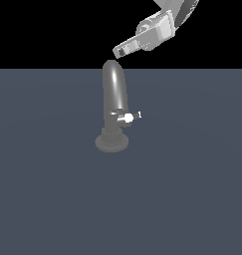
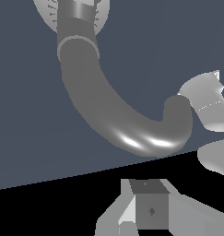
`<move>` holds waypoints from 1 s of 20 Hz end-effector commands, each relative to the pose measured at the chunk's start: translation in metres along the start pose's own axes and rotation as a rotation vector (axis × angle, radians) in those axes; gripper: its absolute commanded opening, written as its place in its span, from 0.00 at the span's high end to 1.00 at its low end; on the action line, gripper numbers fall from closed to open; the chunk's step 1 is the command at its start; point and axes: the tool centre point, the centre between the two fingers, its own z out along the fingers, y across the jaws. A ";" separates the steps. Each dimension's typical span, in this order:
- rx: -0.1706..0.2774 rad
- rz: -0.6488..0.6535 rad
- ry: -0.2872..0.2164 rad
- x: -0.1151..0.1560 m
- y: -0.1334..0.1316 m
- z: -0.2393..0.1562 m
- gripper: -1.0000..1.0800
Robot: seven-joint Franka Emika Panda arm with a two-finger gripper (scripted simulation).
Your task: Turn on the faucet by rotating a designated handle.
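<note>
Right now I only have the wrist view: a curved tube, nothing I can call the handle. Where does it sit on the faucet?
Observer: In the exterior view the handle is low on the stem of the faucet, just above the round base. Its white tip points to the exterior view's right.
Operator: End effector touching anything?
Observer: No contact shows. The end effector hangs just above the top of the curved tube with a thin gap showing, far above the handle.
</note>
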 end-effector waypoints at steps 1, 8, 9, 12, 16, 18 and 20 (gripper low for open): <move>0.017 0.038 -0.049 0.014 -0.004 -0.001 1.00; 0.061 0.138 -0.173 0.050 -0.012 -0.001 1.00; 0.067 0.151 -0.189 0.055 -0.013 -0.001 1.00; 0.084 0.190 -0.237 0.070 -0.015 0.000 1.00; 0.109 0.244 -0.303 0.089 -0.017 0.003 1.00; 0.121 0.272 -0.337 0.099 -0.017 0.006 1.00; 0.134 0.300 -0.371 0.110 -0.018 0.008 1.00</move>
